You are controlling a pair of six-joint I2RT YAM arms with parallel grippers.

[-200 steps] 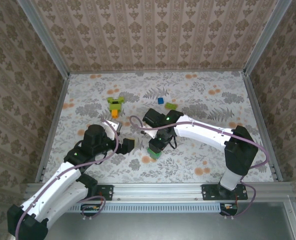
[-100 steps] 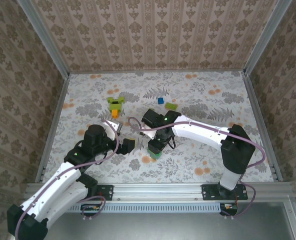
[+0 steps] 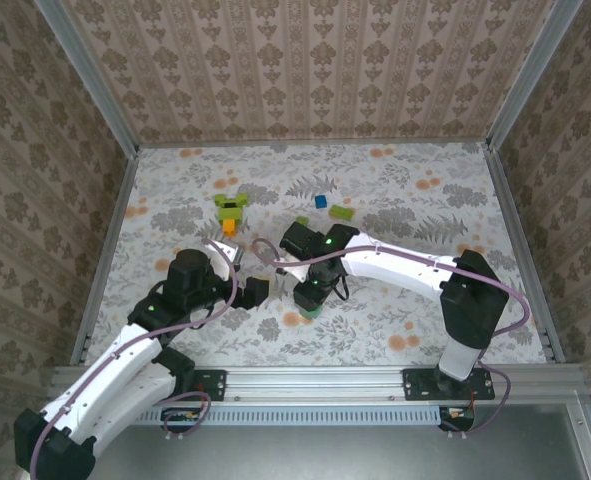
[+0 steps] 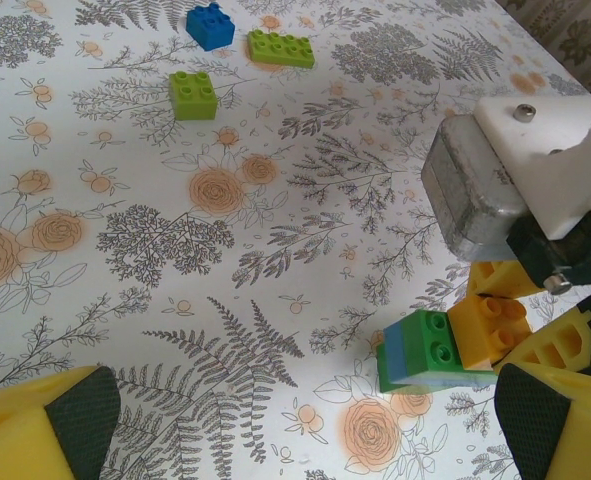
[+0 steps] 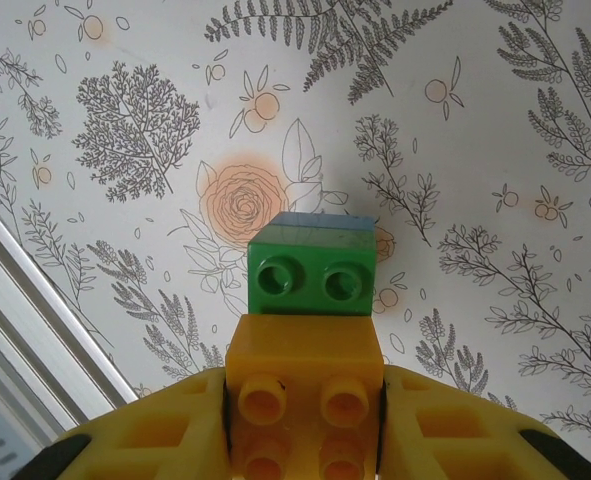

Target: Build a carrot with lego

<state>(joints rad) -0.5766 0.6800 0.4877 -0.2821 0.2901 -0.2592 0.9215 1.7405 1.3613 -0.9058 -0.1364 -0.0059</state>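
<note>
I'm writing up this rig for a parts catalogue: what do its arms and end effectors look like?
The left arm and right arm share white link shells, black joint housings and loose purplish cables. The left end effector and right end effector have yellow plastic fingers with dark pads.
</note>
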